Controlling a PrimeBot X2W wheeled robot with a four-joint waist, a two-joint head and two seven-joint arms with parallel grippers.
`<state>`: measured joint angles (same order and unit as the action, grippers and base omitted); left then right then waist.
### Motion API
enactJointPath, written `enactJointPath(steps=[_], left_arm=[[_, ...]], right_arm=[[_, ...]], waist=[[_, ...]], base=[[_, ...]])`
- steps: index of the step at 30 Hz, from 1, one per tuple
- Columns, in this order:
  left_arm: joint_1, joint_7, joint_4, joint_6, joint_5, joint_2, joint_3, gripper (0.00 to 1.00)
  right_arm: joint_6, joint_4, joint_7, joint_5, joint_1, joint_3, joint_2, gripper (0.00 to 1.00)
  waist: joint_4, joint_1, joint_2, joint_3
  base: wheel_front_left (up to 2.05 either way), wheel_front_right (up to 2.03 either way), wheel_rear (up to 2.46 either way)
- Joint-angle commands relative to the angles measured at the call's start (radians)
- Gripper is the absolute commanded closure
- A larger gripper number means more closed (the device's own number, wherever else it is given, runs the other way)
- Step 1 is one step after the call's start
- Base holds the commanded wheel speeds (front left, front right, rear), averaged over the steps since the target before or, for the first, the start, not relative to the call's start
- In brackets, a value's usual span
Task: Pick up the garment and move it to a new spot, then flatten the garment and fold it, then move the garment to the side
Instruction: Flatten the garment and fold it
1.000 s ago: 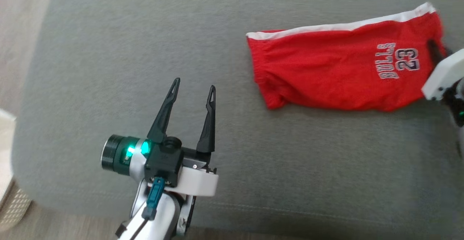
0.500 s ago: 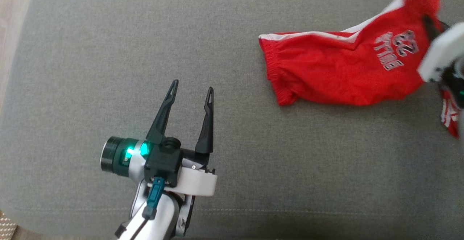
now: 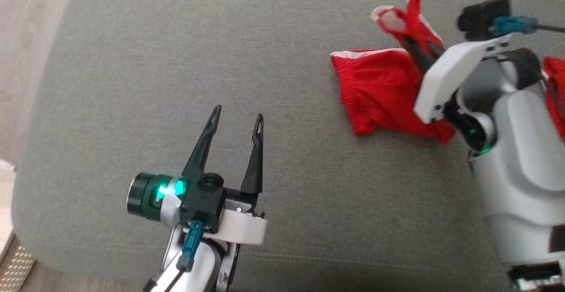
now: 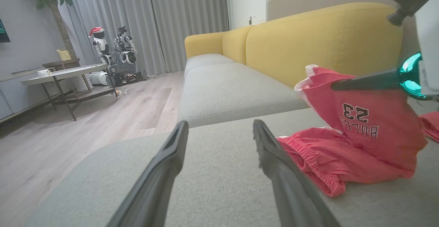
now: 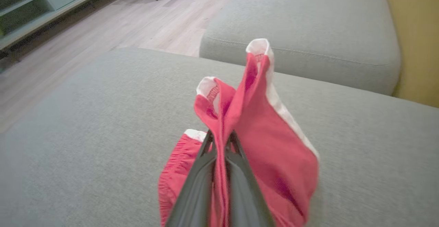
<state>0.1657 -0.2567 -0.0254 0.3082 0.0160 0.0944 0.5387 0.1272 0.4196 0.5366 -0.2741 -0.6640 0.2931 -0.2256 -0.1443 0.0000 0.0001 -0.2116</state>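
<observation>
— Where are the red shorts (image 3: pixel 375 84)?
— On the grey sofa cushion (image 3: pixel 132 62), toward its far right in the head view. The end with the gathered elastic lies on the cushion; the other end is raised off it.
— What holds that end up?
— The right pincer (image 3: pixel 417 49). Its two dark fingers are pressed together on a bunch of the red cloth, and white-trimmed edges stick out past the tips.
— Anything readable on the cloth?
— From the left wrist view, a number 23 and some lettering show on the raised part, reading backward.
— And the left pincer (image 3: pixel 238 112)?
— Spread wide, with nothing between its fingers. It sits over bare cushion, well apart from the shorts, to their left.
— What lies around the cushion?
— A yellow backrest (image 4: pixel 325 38) runs along the far side, and a wooden floor (image 4: pixel 103 117) lies off to the left.
</observation>
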Motion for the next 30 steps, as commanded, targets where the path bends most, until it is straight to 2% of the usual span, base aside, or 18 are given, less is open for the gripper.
enactJointPath(steps=[1,10,11,12,17,24,29,30], left_arm=[[0.022,-0.005,-0.028,0.001,0.003,0.003,-0.025,0.0],[0.033,-0.005,-0.024,-0.002,0.011,-0.012,-0.01,0.0],[0.034,-0.005,-0.023,-0.002,0.012,-0.013,-0.009,0.0],[0.034,-0.005,-0.022,-0.002,0.013,-0.014,-0.009,0.0],[0.029,-0.005,-0.018,0.001,0.015,-0.016,-0.017,0.0],[0.009,-0.005,-0.029,0.011,0.014,-0.005,-0.042,0.0],[0.0,-0.005,-0.038,0.011,0.015,0.003,-0.052,0.0],[-0.003,-0.005,-0.041,0.01,0.015,0.004,-0.054,0.0]], right_arm=[[0.003,-0.043,0.005,0.016,-0.011,0.019,0.027,1.0],[0.003,0.013,0.016,0.029,-0.003,0.079,0.108,1.0],[0.003,0.018,0.016,0.021,0.0,0.083,0.115,0.6],[0.003,0.019,0.014,0.009,0.004,0.088,0.122,0.0],[0.003,-0.047,-0.067,-0.087,0.018,0.082,0.133,0.0],[0.003,-0.182,-0.225,-0.07,0.082,-0.011,0.018,0.0],[0.003,-0.192,-0.307,-0.047,0.144,-0.043,-0.016,0.0],[0.003,-0.185,-0.324,-0.04,0.158,-0.044,-0.022,0.39]], waist=[[-0.017,0.0,-0.0001,-0.004],[-0.073,0.0,-0.0001,-0.027],[-0.076,0.0,-0.0001,-0.027],[-0.078,0.0,-0.0001,-0.027],[-0.069,0.0,-0.0001,-0.015],[-0.014,0.0,-0.0001,0.013],[0.001,0.0,-0.0001,0.023],[0.002,0.0,-0.0001,0.024]], base=[[0.0,0.0,0.0],[0.0,0.0,0.0],[0.0,0.0,0.0],[0.0,0.0,0.0],[0.0,0.0,0.0],[0.0,0.0,0.0],[0.0,0.0,0.0],[0.0,0.0,0.0]])
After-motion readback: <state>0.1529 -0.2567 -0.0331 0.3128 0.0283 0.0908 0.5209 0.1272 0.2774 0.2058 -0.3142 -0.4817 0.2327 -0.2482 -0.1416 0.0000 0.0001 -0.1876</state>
